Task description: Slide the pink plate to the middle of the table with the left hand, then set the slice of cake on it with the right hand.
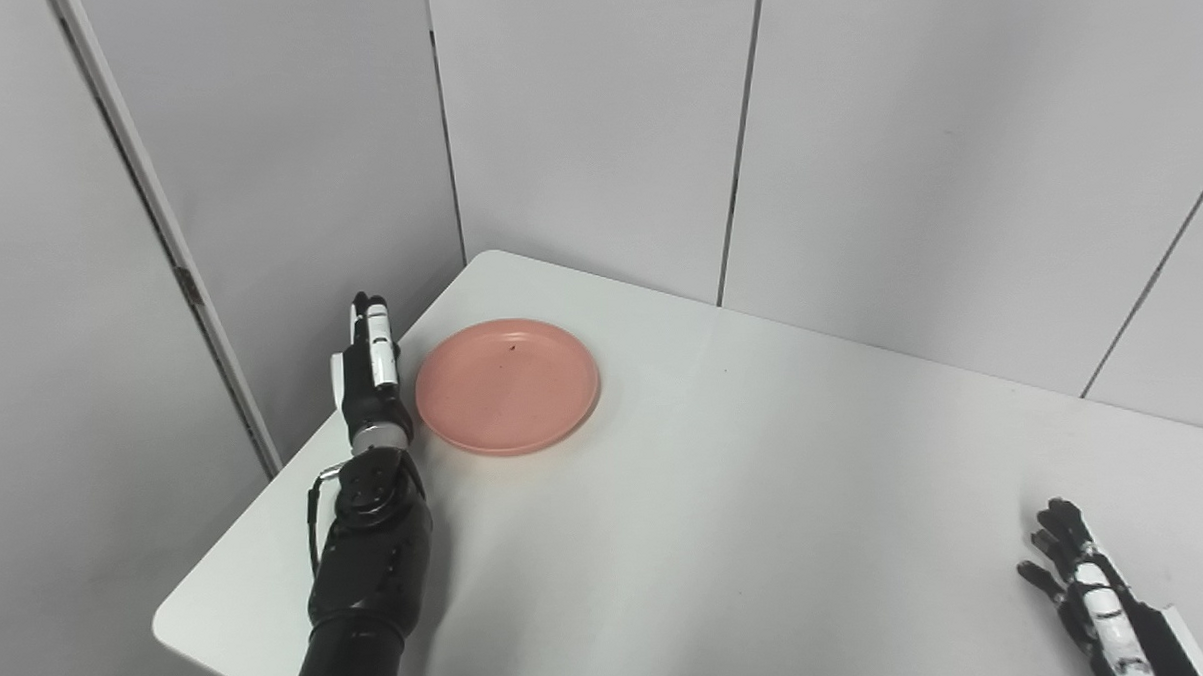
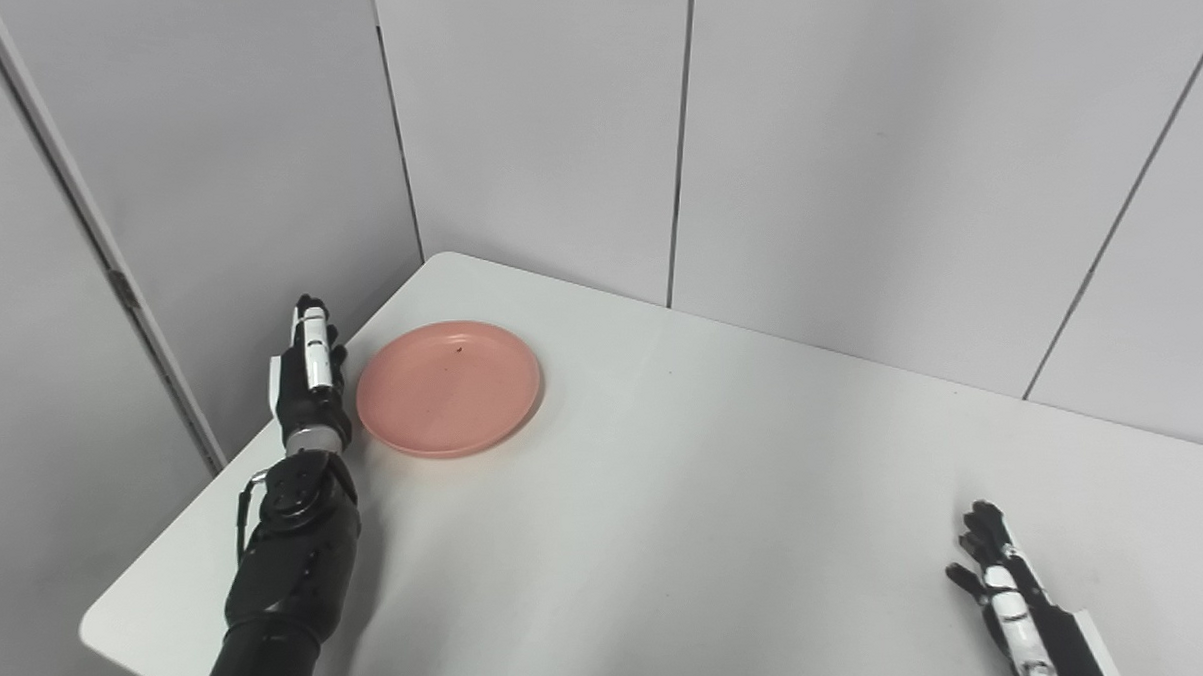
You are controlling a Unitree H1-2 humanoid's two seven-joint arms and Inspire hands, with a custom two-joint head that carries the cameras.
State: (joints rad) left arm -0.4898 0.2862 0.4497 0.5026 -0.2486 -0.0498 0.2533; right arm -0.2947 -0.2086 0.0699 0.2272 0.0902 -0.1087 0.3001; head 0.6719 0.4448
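A pink plate (image 1: 506, 384) lies flat on the white table (image 1: 747, 493) near its far left corner, with nothing on it. My left hand (image 1: 370, 361) stands edge-on just left of the plate's rim, fingers straight and together, holding nothing; I cannot tell whether it touches the rim. My right hand (image 1: 1080, 571) rests low at the table's near right, fingers spread, holding nothing. No slice of cake shows in either view.
Grey wall panels (image 1: 594, 128) close in behind and to the left of the table. The table's left edge (image 1: 267, 510) runs close beside my left forearm (image 1: 369, 566).
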